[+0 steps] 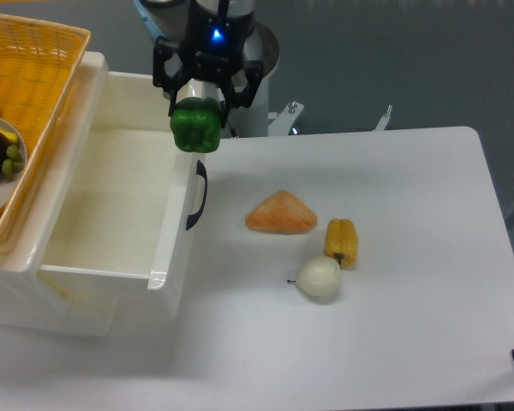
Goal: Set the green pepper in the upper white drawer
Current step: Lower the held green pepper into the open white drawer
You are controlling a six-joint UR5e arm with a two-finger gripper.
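The robot's black fingers [173,96] pinch a green pepper [195,125] from above, one on each flank, with the gripper [197,101] and its blue light directly over it at twelve o'clock. The pepper hangs in the air, clear of every surface, above the front panel of the upper white drawer [176,214], at the panel's far end. Judged from this position, the pick-up is done and the carry is nearly finished; what is left is to bring the pepper a little further toward nine o'clock over the open cavity, lower it and let go. The drawer stands pulled out and holds nothing that can be seen.

The pepper is glossy and dark green, blocky and lobed, with light catching its top edges. It sits upright in the grip, its lower half showing below the fingertips.

A dark curved handle [200,195] on the drawer front lies at six o'clock from the pepper. Out on the white tabletop [411,257], at about four o'clock from the pepper and well apart from it, rest an orange wedge-shaped piece [280,213], a small yellow pepper [342,241] and a pale round fruit [319,279]. An orange woven basket [34,68] sits at nine o'clock, beyond the drawer's far side.
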